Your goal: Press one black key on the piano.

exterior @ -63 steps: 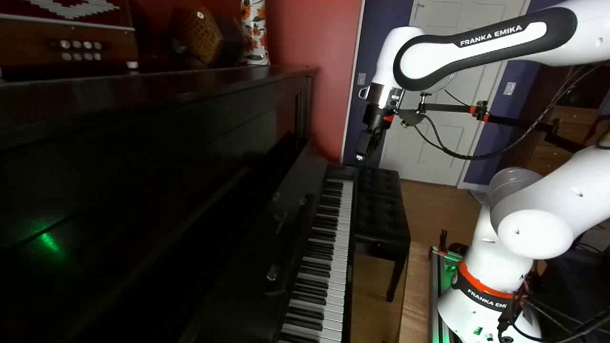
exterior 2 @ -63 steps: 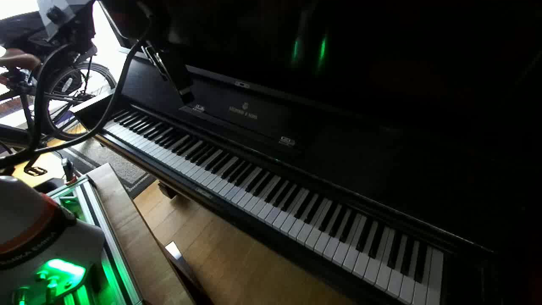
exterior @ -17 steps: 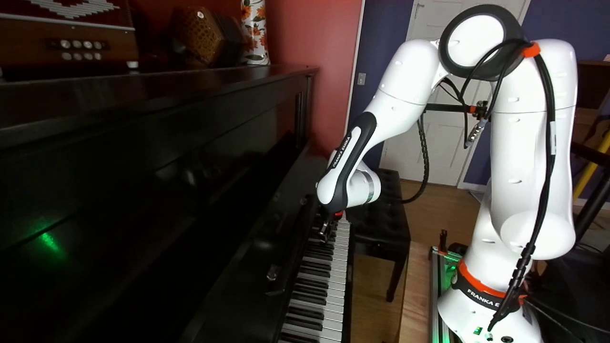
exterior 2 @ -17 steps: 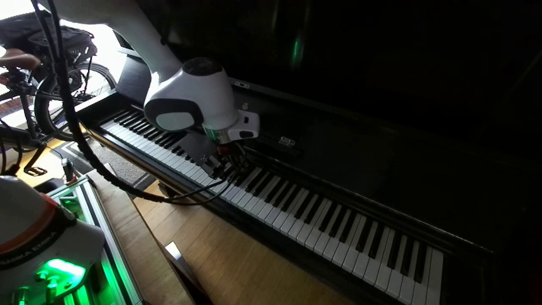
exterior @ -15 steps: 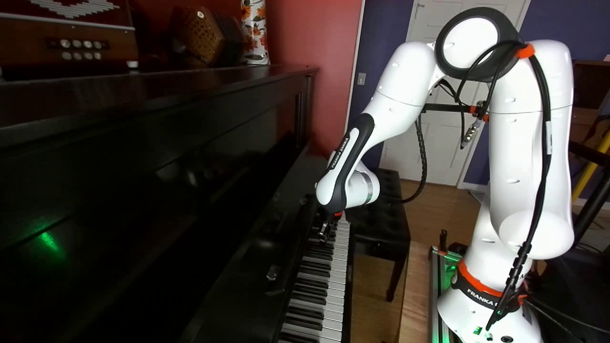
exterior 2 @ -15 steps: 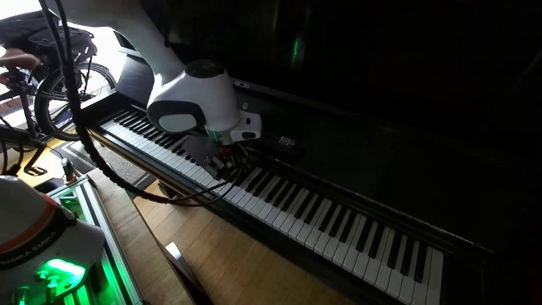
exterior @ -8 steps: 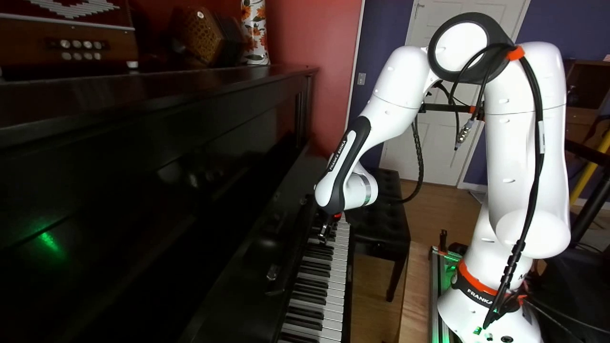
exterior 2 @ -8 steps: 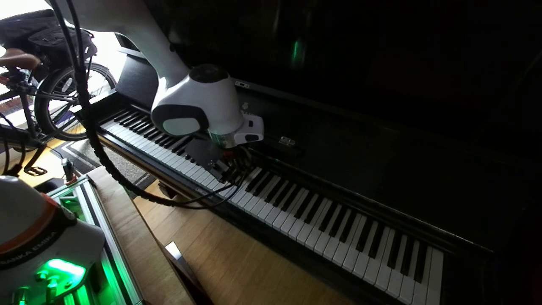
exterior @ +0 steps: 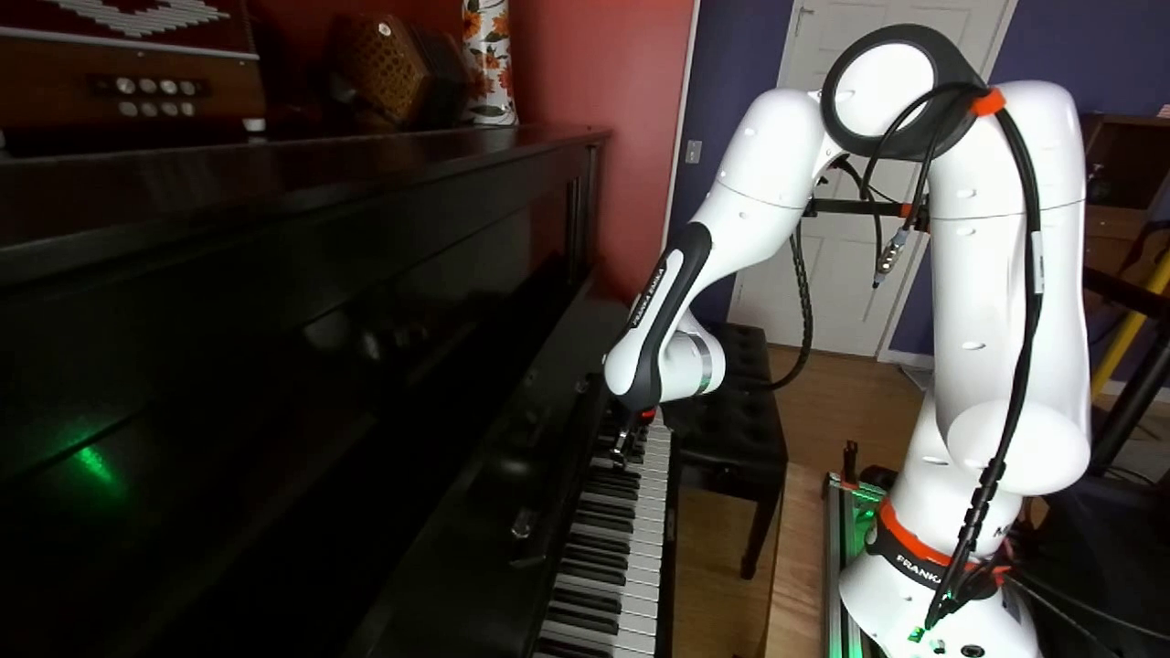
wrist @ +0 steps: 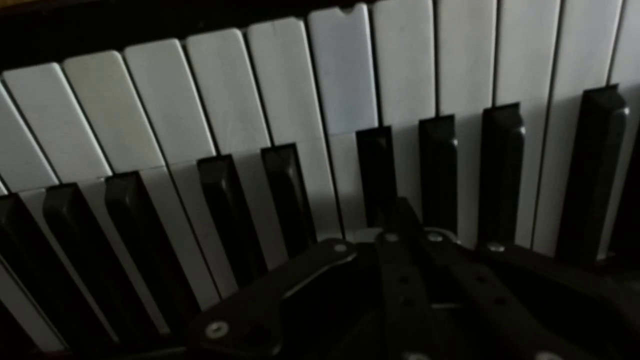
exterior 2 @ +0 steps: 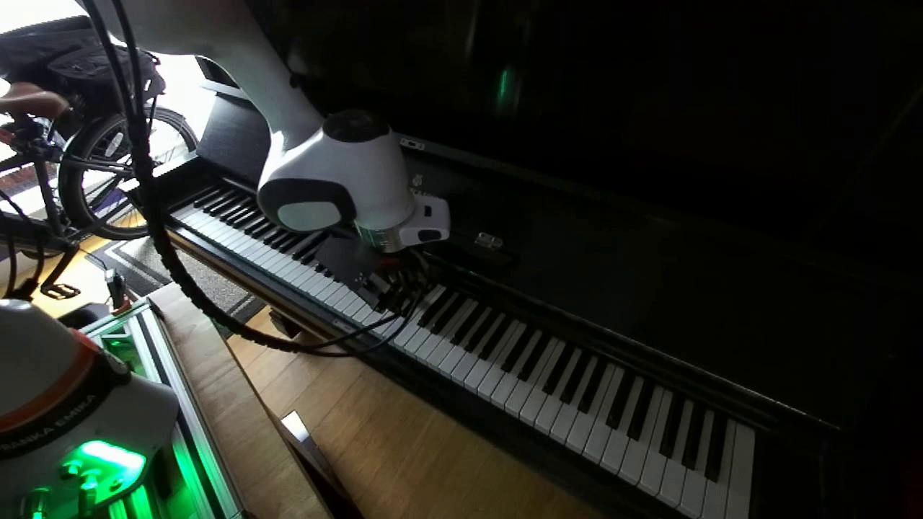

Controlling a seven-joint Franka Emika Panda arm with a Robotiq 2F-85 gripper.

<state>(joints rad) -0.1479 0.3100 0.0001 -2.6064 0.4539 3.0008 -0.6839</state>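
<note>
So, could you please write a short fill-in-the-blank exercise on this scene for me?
1. With its jaws shut, the gripper is at the white and ______ keys of the piano.
2. On top of the piano, a tall white vase-like object is patterned with orange ______.
3. In an exterior view, a black tufted ______ stands by the piano.
4. In an exterior view, a ______ with a brown saddle stands past one end of the piano.

Missing words: black; flowers; bench; bicycle.
</note>
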